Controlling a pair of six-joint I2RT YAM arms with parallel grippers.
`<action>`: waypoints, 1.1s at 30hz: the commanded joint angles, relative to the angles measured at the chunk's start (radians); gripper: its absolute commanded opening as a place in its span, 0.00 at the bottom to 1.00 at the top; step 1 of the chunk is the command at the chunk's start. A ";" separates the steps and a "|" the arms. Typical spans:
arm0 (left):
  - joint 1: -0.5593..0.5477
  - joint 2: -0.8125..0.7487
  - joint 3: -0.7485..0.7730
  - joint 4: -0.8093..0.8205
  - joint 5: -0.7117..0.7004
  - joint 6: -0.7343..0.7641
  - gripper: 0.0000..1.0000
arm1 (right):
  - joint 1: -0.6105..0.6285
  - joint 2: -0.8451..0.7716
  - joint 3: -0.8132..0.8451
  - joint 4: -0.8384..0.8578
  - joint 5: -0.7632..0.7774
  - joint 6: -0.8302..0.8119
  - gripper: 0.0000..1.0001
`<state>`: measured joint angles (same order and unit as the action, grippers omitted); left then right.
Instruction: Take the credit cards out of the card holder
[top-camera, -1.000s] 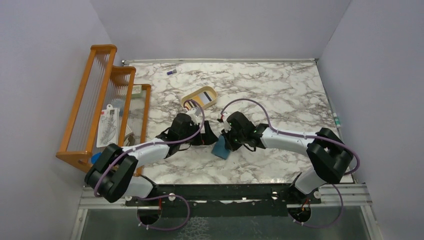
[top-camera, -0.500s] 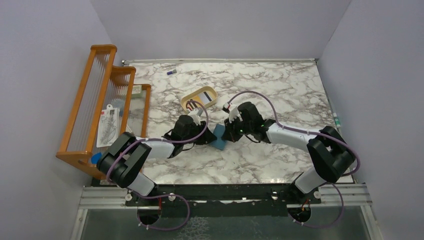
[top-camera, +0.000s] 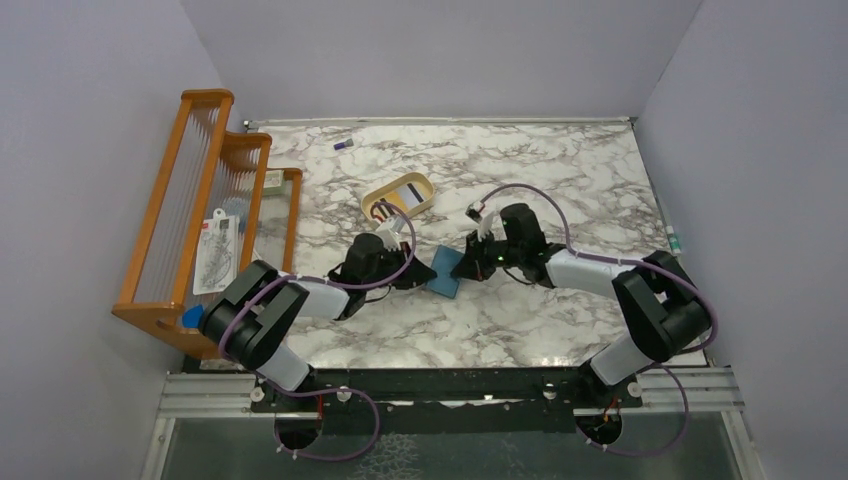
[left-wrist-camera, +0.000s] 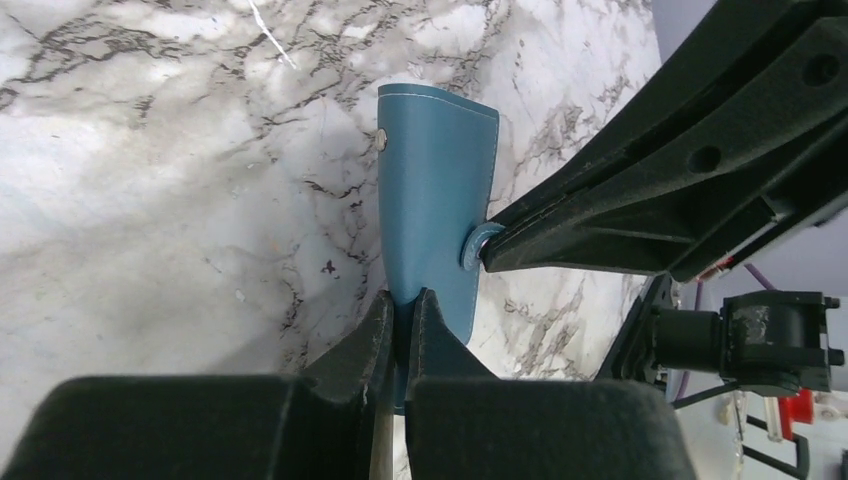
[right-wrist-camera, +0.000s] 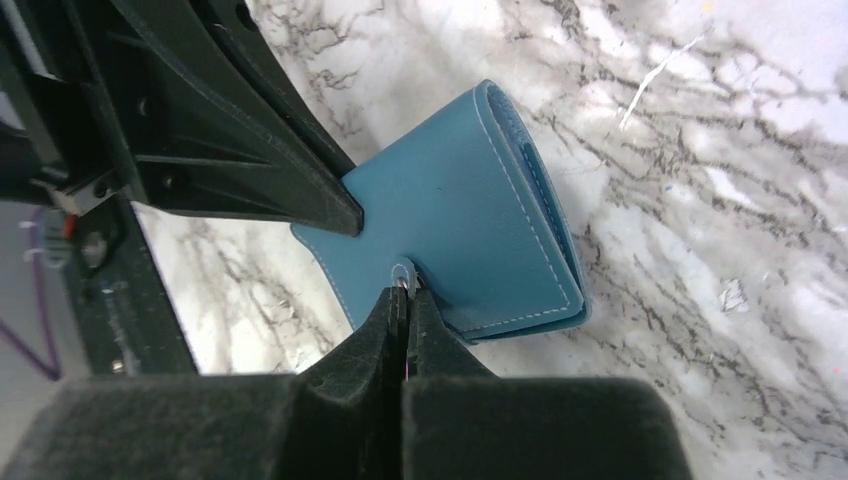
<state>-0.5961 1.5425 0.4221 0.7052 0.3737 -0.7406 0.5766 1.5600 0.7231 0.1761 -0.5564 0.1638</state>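
The teal-blue card holder (top-camera: 443, 272) is held folded just above the marble table between my two arms. My left gripper (left-wrist-camera: 403, 300) is shut on its near edge, pinching one cover; seen from above, this gripper (top-camera: 424, 273) meets the holder from the left. My right gripper (right-wrist-camera: 404, 288) is shut on the small snap tab at the holder's (right-wrist-camera: 470, 215) open edge, and from above it (top-camera: 463, 268) comes in from the right. The holder (left-wrist-camera: 435, 190) is stretched between the two grips. No credit cards show inside it. A pale card with a dark stripe (top-camera: 403, 190) lies in the tan tray.
The tan oval tray (top-camera: 372, 204) stands just behind the left gripper. A wooden rack (top-camera: 200, 200) with packets runs along the table's left side. A small purple item (top-camera: 343, 145) lies near the back edge, and a small object (top-camera: 673, 241) sits at the right edge.
My left gripper has shut on the holder's edge. The right gripper has drawn the tab up and toward the back, and the holder has shifted a little farther from the arm bases.
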 joint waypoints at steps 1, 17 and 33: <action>-0.007 0.033 -0.027 0.033 -0.015 -0.009 0.00 | -0.093 -0.044 -0.079 0.279 -0.264 0.165 0.01; -0.003 0.020 -0.042 -0.080 -0.201 -0.022 0.00 | -0.159 -0.182 -0.132 0.268 -0.370 0.208 0.01; 0.065 -0.020 -0.059 -0.125 -0.254 -0.053 0.00 | -0.253 -0.249 -0.162 0.257 -0.413 0.238 0.01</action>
<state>-0.5846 1.5169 0.4026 0.7673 0.3130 -0.8516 0.3435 1.3445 0.5282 0.4297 -0.8959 0.4088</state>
